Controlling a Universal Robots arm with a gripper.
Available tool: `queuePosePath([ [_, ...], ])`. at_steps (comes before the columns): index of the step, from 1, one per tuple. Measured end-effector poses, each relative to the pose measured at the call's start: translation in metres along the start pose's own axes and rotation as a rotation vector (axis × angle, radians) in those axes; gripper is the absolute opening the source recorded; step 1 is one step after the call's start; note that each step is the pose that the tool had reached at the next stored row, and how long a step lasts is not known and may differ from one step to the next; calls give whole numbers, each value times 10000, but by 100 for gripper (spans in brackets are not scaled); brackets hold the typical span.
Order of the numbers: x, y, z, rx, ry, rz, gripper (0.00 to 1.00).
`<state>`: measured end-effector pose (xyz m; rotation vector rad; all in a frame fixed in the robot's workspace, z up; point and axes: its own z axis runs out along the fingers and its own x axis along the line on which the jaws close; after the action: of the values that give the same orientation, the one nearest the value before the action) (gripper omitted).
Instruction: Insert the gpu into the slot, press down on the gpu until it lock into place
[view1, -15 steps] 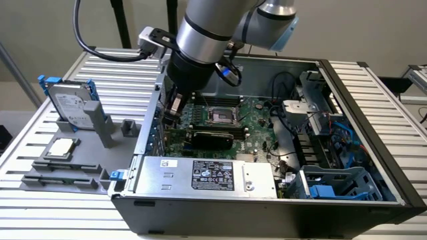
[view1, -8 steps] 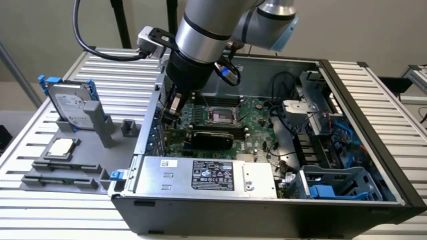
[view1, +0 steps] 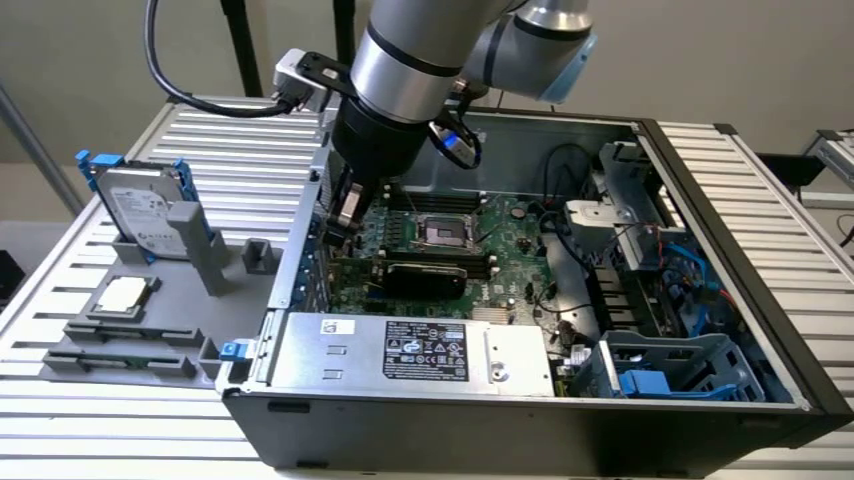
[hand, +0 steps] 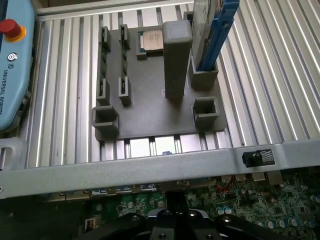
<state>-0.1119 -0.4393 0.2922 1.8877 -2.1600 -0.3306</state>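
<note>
**Arm low inside the open case, above the seated card**

Ribbed aluminium table (view1: 747, 180) carries an open computer case (view1: 694, 130), its side panel off and its metal walls closing in the motherboard (view1: 501, 245) on all sides. The gripper (view1: 350, 215) hangs just inside the wall on the exterior view's left, with little room between that wall and the CPU socket (view1: 442, 231). Its fingers are closed. The gpu (view1: 424, 277) stands on edge in its slot on the board near the silver power supply (view1: 414, 350), just below the gripper. Outside the case, a grey fixture plate (hand: 150, 112) holds a hard drive (view1: 140, 210).
</note>
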Motion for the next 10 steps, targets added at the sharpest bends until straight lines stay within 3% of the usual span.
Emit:
queuePosePath([
  [10, 2, 20, 7, 0, 15, 4, 11],
])
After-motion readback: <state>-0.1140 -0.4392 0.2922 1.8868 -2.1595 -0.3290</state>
